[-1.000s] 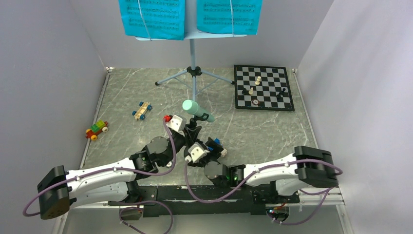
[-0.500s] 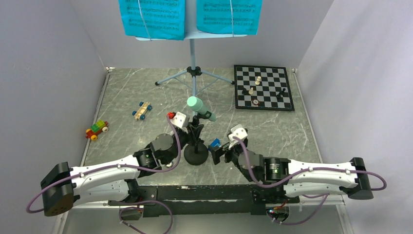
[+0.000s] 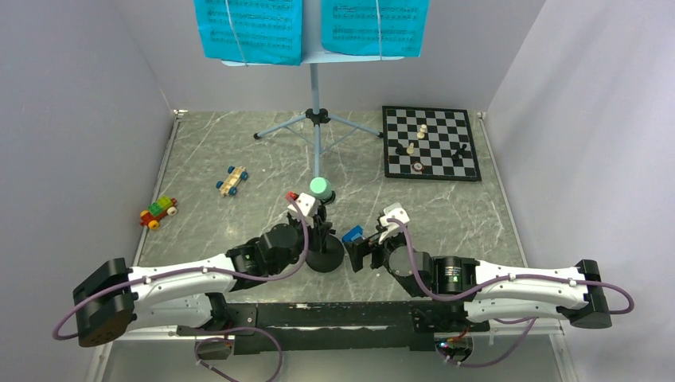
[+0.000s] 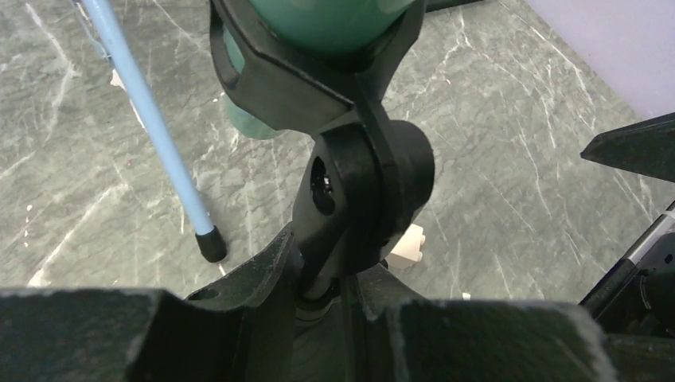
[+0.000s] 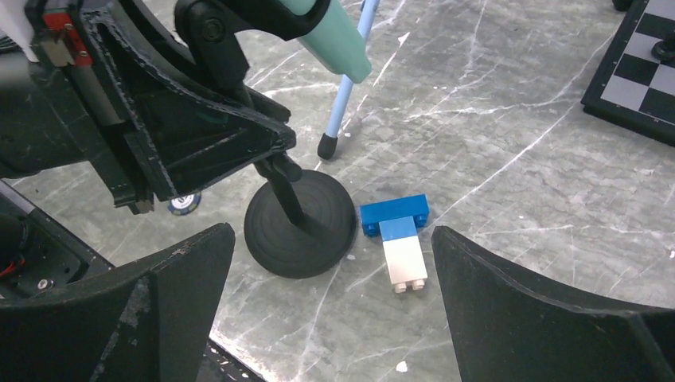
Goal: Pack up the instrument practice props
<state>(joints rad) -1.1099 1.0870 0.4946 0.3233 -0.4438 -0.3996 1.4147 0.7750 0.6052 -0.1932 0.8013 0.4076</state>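
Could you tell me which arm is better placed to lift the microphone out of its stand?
Probably right: the right gripper is open and free beside the stand, while the left gripper is clamped on the stand's stem below the microphone.

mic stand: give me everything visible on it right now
The mic stand is small, matte black and plastic-looking: round disc base, thin post, swivel knuckle, and a clip on top gripping the mint mic. Its base is held just above the table near the front edge. The left gripper is shut on the post below the knuckle. A blue-white block lies beside the base; contact unclear.
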